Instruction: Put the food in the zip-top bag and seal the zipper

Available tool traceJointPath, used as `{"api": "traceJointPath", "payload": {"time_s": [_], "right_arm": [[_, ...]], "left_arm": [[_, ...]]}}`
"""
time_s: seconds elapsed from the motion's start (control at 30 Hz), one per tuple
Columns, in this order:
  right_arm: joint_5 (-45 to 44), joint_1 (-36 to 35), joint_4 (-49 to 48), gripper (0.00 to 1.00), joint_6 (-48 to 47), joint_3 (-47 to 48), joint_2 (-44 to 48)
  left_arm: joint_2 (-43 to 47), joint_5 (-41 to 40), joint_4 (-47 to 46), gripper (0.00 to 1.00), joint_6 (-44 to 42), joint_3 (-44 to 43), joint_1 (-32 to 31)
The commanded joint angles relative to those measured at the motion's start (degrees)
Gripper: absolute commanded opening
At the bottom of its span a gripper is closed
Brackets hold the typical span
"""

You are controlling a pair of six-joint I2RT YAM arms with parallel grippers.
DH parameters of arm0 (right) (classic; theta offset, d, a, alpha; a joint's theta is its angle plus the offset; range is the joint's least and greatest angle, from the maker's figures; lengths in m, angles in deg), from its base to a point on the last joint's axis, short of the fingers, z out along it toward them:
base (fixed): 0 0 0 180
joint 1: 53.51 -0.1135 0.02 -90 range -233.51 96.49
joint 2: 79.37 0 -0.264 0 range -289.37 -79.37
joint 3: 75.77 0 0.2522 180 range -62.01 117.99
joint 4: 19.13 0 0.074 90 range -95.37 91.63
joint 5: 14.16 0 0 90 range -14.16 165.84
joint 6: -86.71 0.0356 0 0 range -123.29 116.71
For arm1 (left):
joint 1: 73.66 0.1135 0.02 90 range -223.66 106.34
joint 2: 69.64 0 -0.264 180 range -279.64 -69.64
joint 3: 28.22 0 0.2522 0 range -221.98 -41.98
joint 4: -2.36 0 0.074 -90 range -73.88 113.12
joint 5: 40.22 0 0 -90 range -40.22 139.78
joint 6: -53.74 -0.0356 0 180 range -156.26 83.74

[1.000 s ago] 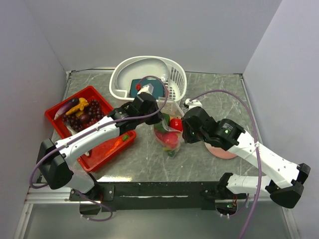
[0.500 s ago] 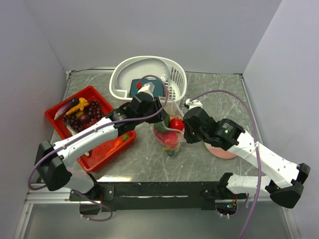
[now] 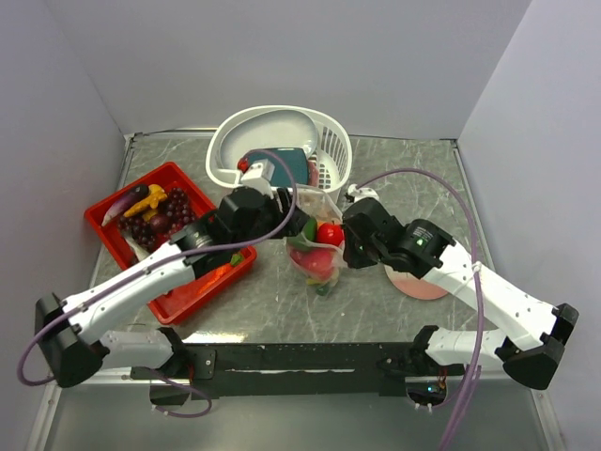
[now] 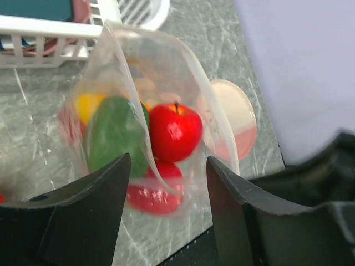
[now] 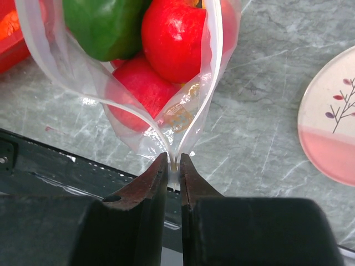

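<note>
A red apple, other red produce and a green pepper (image 4: 113,133) lie inside the zip-top bag (image 3: 317,246) at the middle of the table (image 3: 413,169), just on the near side of the white basket (image 3: 235,141). The right gripper (image 5: 173,166) is pinched tight on the bag's film, seemingly at a corner of its mouth, though the plastic blurs there. The left gripper (image 4: 166,166) hangs over the bag with its jaws spread, holding nothing. A pink plate (image 5: 333,127) lies right of the bag.

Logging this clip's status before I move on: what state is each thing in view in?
zip-top bag: mouth open, food inside
zipper: unsealed
left gripper: open, empty, at the bag's mouth
right gripper: shut on the bag's edge
red tray: holds grapes, a banana
white basket: holds a teal block
plate: lying flat
</note>
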Motion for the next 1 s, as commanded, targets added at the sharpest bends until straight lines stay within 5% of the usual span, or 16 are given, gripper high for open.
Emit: {"api": "traceJointPath", "payload": {"time_s": [0.0, 0.37, 0.97], "right_arm": [[1.9, 1.6, -0.7, 0.00, 2.0, 3.2, 0.0], [10.2, 4.6, 0.1, 0.00, 5.8, 9.4, -1.7], [15.1, 7.1, 1.7, 0.00, 11.2, 10.7, -3.7]], "left_arm": [[6.7, -5.9, -3.7, 0.62, -1.7, 3.6, -5.9], [3.7, -18.8, -13.1, 0.49, -2.6, 10.4, -20.3], [-2.3, -24.9, -21.1, 0.44, -6.0, 10.6, -27.3]]}}
